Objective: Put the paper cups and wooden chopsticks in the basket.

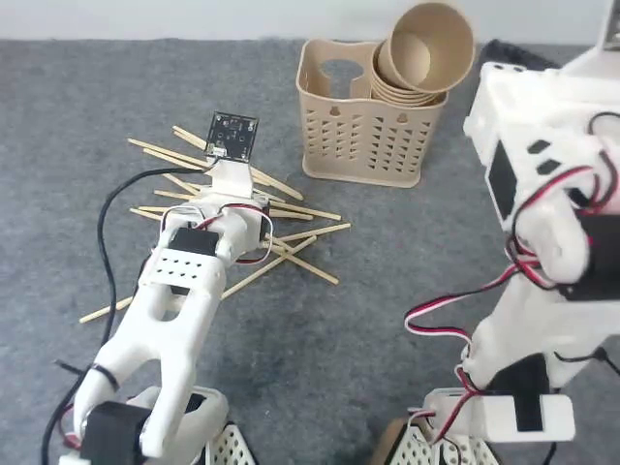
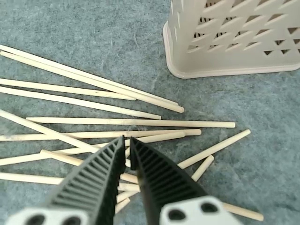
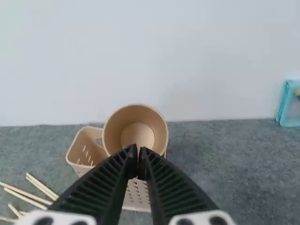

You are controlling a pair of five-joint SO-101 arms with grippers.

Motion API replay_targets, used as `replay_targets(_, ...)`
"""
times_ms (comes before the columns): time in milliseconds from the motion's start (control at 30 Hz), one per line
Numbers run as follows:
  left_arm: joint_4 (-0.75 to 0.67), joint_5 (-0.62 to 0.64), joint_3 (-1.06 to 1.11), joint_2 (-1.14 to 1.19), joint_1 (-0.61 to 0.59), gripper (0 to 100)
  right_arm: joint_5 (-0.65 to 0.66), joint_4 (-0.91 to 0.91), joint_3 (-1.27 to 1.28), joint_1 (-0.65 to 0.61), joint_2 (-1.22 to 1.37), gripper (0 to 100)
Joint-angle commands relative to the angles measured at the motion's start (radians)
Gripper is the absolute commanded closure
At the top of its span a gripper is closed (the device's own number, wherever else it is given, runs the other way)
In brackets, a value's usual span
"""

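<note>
Several wooden chopsticks (image 1: 291, 211) lie scattered on the grey carpet beside the beige basket (image 1: 354, 136). A tilted stack of paper cups (image 1: 426, 48) sits in the basket's right end. My left gripper (image 2: 126, 139) hovers low over the chopsticks (image 2: 131, 122), its fingers shut with nothing visibly between them. The basket's corner (image 2: 225, 42) stands just beyond the pile. My right gripper (image 3: 138, 149) is shut and empty, held high and facing the cups (image 3: 136, 129) in the basket (image 3: 82, 150).
The left arm (image 1: 184, 281) covers part of the chopstick pile. The right arm (image 1: 552, 194) stands tall at the right, beside the basket. A teal container (image 3: 288, 103) stands by the wall. Bare carpet lies between the arms.
</note>
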Motion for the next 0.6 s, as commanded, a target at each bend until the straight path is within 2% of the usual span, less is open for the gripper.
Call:
replay_targets(0,-0.025,-0.011,-0.012,-0.041,0.006,99,0.015,0.042,0.161,0.010,-0.084,99.1)
replay_targets(200,-0.025,-0.011,-0.012,-0.043,0.006,99,-0.012,-0.005,0.574,-0.027,-0.277,99.1)
replay_targets(433,-0.025,-0.011,-0.012,-0.044,0.002,99,-0.018,-0.331,1.080,-0.038,-0.452,99.1)
replay_targets(567,-0.025,-0.011,-0.013,-0.044,0.002,99,-0.015,-0.536,1.277,-0.036,-0.509,99.1)
